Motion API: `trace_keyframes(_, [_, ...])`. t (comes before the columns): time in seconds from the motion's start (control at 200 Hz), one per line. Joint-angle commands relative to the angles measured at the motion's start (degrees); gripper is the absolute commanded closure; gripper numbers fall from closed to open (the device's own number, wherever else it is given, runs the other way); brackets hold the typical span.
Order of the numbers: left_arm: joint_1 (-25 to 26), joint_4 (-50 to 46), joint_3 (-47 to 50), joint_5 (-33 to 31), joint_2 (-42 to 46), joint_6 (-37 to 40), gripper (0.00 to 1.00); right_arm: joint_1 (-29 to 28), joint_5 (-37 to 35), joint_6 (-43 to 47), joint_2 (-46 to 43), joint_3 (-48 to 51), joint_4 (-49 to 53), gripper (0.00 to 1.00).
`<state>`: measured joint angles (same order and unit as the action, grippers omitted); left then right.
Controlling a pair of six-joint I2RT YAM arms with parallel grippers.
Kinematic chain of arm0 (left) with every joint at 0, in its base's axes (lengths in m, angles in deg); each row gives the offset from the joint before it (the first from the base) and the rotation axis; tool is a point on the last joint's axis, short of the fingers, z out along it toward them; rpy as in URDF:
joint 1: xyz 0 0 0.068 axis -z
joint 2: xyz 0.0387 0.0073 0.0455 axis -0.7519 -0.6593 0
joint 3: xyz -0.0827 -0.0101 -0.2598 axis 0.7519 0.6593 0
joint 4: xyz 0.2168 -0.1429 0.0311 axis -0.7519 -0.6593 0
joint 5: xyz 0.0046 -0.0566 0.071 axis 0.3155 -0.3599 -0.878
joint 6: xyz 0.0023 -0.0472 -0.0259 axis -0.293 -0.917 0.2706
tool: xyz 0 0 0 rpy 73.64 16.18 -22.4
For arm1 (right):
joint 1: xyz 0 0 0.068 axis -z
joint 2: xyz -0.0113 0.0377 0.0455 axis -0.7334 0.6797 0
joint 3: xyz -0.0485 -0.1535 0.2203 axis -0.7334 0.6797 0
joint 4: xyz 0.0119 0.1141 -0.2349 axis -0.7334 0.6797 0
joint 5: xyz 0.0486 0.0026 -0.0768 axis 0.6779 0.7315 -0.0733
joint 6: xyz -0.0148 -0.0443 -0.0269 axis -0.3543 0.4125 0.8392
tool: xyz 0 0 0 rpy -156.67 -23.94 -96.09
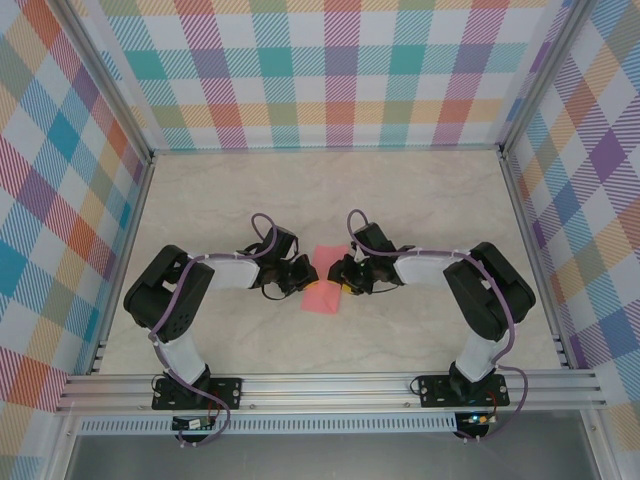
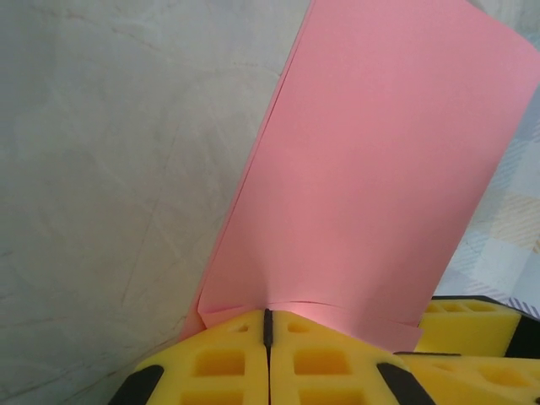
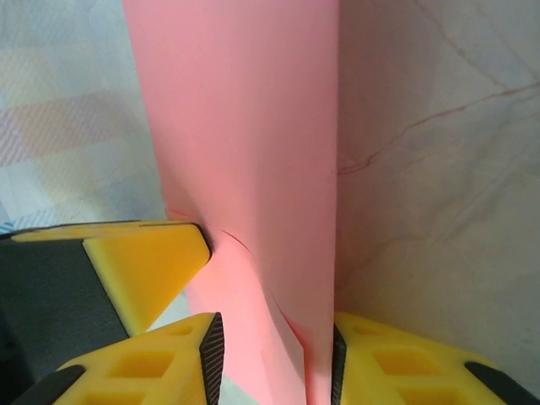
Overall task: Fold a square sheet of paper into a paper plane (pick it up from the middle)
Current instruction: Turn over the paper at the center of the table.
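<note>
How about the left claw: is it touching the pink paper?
Touching. In the left wrist view the left gripper is shut, with the bottom edge of the square sheet of paper pinched between its jaws.

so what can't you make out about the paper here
top view: creases in the square sheet of paper, too small; left end effector and right end effector cover its sides
left wrist view: its far end, cut off by the top edge
right wrist view: both ends, cut off top and bottom
</note>
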<state>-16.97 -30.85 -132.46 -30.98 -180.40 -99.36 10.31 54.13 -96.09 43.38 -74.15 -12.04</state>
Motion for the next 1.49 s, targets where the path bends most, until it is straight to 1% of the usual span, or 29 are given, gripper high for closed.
trace_keyframes(0.0, [-0.33,-4.74,1.24,-3.62,0.27,-1.08,0.95,-0.4,3.12,-1.07,0.41,0.89,-4.16,0.65])
trace_keyframes(0.17, [-0.33,-3.42,1.29,-2.41,1.34,-1.38,0.93,-0.49,3.62,-0.77,0.89,0.92,-6.03,0.71])
trace_keyframes(0.22, [-0.33,-3.01,1.31,-2.08,2.1,-1.29,0.92,-0.45,3.54,-0.28,0.82,0.69,-5.71,0.72])
trace_keyframes(0.32, [-0.33,-2.52,1.95,-2.19,5.18,-1.84,0.9,-0.49,2.65,1.63,0.55,-0.48,-2.92,0.79])
trace_keyframes(0.41, [-0.33,-4.43,2.51,-4.73,9.88,-1.79,0.84,-0.41,2.12,3.88,-0.76,-1.25,-0.72,0.83])
trace_keyframes(0.485, [-0.41,-8.27,2.34,-7.75,14.01,-1.05,0.78,-0.41,1.91,6.28,-2.41,-2.37,1.62,0.87])
trace_keyframes(0.57, [-0.58,-12.52,2.5,-11.71,18.55,-0.17,0.71,-0.32,0.52,9.28,-4.47,-4.15,6.05,0.89])
trace_keyframes(0.66, [-0.92,-15.9,3.23,-14.59,23.03,0.03,0.68,-0.32,-1.34,13.05,-6.42,-6.39,11.7,0.92])
trace_keyframes(0.72, [-1.2,-17.58,3.89,-16.19,25.86,-0.12,0.66,-0.26,-3.0,15.63,-8.06,-8.0,16.09,0.92])
trace_keyframes(0.78, [-1.54,-19.29,4.51,-17.67,28.46,-0.4,0.64,-0.23,-6.04,18.77,-9.7,-10.34,22.13,0.92])
trace_keyframes(0.825, [-1.88,-19.82,4.94,-18.71,30.26,-0.54,0.63,-0.23,-9.34,21.39,-10.88,-12.82,27.63,0.91])
trace_keyframes(0.86, [-2.16,-22.25,5.34,-19.39,31.55,-0.63,0.63,-0.23,-12.41,23.2,-11.61,-14.99,32.57,0.91])
trace_keyframes(0.915, [-2.56,-23.24,5.93,-20.4,33.52,-0.84,0.59,-0.24,-18.43,25.71,-12.39,-19.0,40.33,0.91])
trace_keyframes(1.035, [-3.46,-24.91,6.98,-22.38,36.66,-1.33,0.58,-0.32,-32.72,28.5,-11.08,-28.3,56.73,0.89])
trace_keyframes(1.11, [-3.94,-26.58,7.01,-23.93,38.21,-1.72,0.57,-0.72,-41.46,28.18,-8.9,-33.68,65.75,0.9])
trace_keyframes(1.165, [-4.09,-27.47,7.15,-25.09,39.24,-1.98,0.57,-1.44,-48.33,26.42,-6.52,-37.56,72.27,0.9])
trace_keyframes(1.23, [-4.21,-28.94,7.18,-26.75,40.46,-2.74,0.56,-2.6,-54.44,23.85,-3.55,-41.17,78.24,0.9])
trace_keyframes(1.27, [-4.28,-29.69,7.23,-27.79,41.04,-3.1,0.56,-3.25,-55.96,22.94,-1.94,-42.51,80.06,0.9])
trace_keyframes(1.36, [-4.39,-31.0,7.51,-29.64,42.65,-4.08,0.56,-4.79,-55.76,21.6,1.9,-44.06,80.32,0.89])
trace_keyframes(1.46, [-4.55,-32.55,7.82,-30.94,44.41,-4.85,0.55,-7.35,-52.96,20.33,8.42,-46.63,80.0,0.89])
trace_keyframes(1.49, [-4.54,-33.09,7.88,-31.43,44.9,-5.08,0.55,-8.2,-50.85,20.41,10.7,-47.53,79.34,0.89])
